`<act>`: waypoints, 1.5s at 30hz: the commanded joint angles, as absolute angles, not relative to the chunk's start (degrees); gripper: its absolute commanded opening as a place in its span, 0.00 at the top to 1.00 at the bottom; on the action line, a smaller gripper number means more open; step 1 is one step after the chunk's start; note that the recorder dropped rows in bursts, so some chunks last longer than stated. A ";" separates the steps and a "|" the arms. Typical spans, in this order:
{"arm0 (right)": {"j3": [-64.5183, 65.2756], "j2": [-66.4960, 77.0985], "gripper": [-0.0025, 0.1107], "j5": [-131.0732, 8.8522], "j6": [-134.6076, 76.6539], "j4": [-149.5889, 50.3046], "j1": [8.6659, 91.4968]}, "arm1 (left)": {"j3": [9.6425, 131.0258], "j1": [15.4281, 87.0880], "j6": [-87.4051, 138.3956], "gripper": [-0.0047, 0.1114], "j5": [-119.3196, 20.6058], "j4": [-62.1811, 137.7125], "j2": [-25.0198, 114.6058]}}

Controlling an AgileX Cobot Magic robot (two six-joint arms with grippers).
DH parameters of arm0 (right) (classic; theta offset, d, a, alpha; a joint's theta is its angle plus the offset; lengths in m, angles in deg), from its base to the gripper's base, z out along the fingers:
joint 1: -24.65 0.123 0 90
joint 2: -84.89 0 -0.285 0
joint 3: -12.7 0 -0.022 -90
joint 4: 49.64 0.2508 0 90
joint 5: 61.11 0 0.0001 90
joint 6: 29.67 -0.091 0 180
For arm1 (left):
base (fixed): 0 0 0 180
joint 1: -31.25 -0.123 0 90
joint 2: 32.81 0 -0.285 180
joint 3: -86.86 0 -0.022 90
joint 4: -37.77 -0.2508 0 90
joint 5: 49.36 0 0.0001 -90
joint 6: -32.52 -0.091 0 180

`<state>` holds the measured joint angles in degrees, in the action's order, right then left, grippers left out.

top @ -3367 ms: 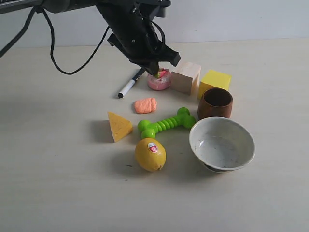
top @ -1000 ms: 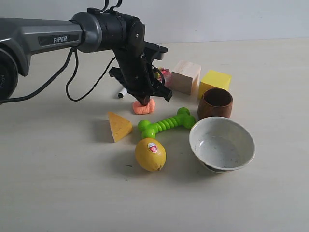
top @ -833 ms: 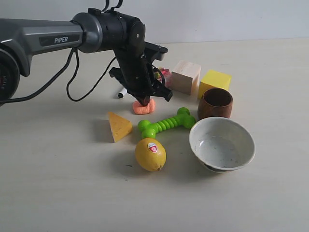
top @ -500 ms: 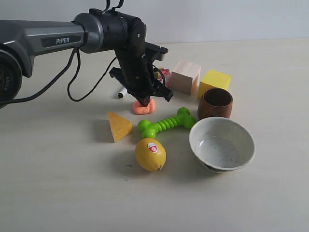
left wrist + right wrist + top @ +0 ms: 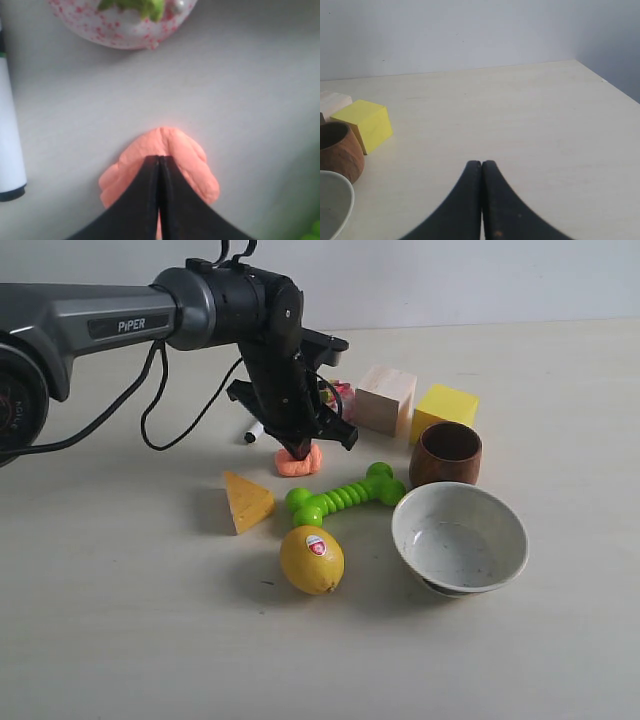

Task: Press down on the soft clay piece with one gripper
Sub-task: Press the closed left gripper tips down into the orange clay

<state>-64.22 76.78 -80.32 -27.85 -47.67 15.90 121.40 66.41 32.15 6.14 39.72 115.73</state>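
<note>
Just left of centre in the exterior view, the left gripper [image 5: 297, 448], jaws pressed together and empty, sits tip-down on the soft clay piece [image 5: 303, 465] just above the green bone toy [image 5: 345, 496], so the press looks made and I'd say only the lift-off remains!

The bench [image 5: 150, 640] holds two blocks, one wooden block [image 5: 385, 400] and one yellow block [image 5: 445, 410], plus one each of soft clay piece [image 5: 305, 465], lemon [image 5: 311, 559], wedge [image 5: 246, 502], green toy [image 5: 345, 497], bowl [image 5: 460, 540], cup [image 5: 445, 472], marker [image 5: 10, 140] and container [image 5: 125, 30].
</note>
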 commanded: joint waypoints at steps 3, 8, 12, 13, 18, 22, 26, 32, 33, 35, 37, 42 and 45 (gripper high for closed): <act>-64.52 77.10 0.98 -79.83 -27.78 -47.47 16.01 | 119.60 66.57 32.52 0.96 8.04 39.44 121.80; -64.52 77.10 0.98 -79.83 -27.78 -47.47 16.01 | 119.60 66.57 32.52 0.96 8.16 39.55 122.48; -64.52 77.10 0.98 -79.83 -27.78 -47.47 16.01 | 119.60 66.57 32.52 0.96 8.28 39.56 122.48; -64.52 77.10 0.98 -79.83 -27.78 -47.47 16.01 | 119.60 66.57 32.52 0.96 8.28 39.56 122.48; -64.52 77.10 0.98 -79.83 -27.78 -47.47 16.01 | 119.60 66.57 32.52 0.96 8.28 39.56 122.48; -64.52 77.10 0.98 -79.83 -27.78 -47.47 16.01 | 119.60 66.57 32.52 0.96 8.28 39.56 122.48; -64.52 77.10 0.98 -79.65 -27.78 -47.47 16.01 | 119.60 66.57 32.52 0.96 8.28 39.56 122.48; -64.52 77.10 0.98 -79.65 -27.78 -47.47 16.01 | 119.60 66.57 32.52 0.96 8.28 39.56 122.48; -64.52 77.10 0.98 -79.65 -27.78 -47.47 16.01 | 119.60 66.57 32.52 0.96 8.28 39.56 122.48; -64.52 77.10 0.98 -79.65 -27.78 -47.47 16.01 | 119.60 66.57 32.52 0.96 8.28 39.56 122.48; -64.52 77.10 0.98 -79.65 -27.78 -47.47 16.01 | 119.60 66.57 32.52 0.96 8.28 39.56 122.48; -64.52 77.10 0.98 -79.65 -27.78 -47.47 16.01 | 119.60 66.57 32.52 0.96 8.27 39.32 122.36; -64.52 77.10 0.98 -79.65 -27.78 -47.47 16.01 | 119.60 66.57 32.52 0.96 7.65 38.84 121.94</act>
<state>-64.22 76.78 -80.32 -27.85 -47.67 15.90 122.02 66.41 32.15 6.79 39.72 116.56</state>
